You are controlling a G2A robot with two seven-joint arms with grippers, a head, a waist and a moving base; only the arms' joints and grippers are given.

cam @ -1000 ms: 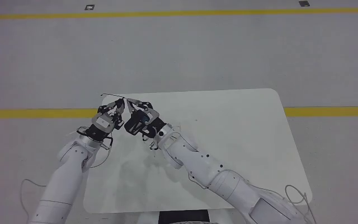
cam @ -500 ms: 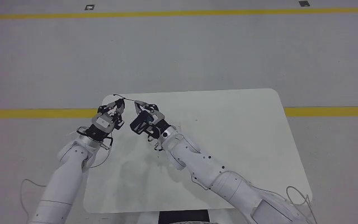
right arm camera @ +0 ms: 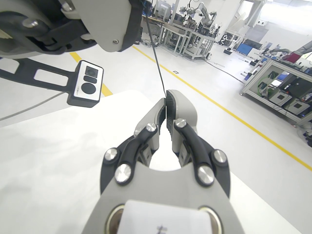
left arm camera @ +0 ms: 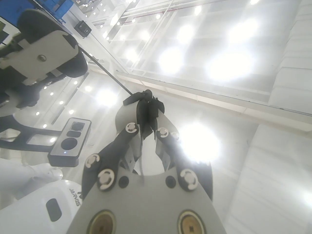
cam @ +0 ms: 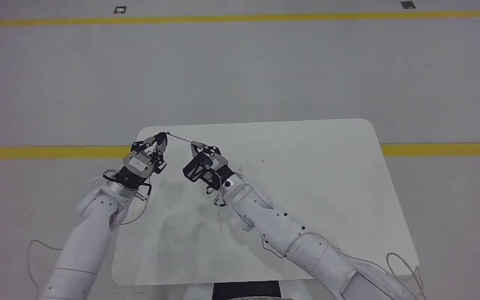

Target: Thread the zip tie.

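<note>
Two ends of the zip tie (cam: 181,138) are held up in the air, left of the middle in the top view. The left gripper (left arm camera: 145,105) pinches its head, and the right gripper (right arm camera: 166,101) pinches its tail. Pulling it tight seems to be the step now. Next, the right gripper lets go of the tail.

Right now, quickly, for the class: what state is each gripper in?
Left gripper: closed, holding one end of the zip tie.
Right gripper: closed, pinching the zip tie's strap.
</note>
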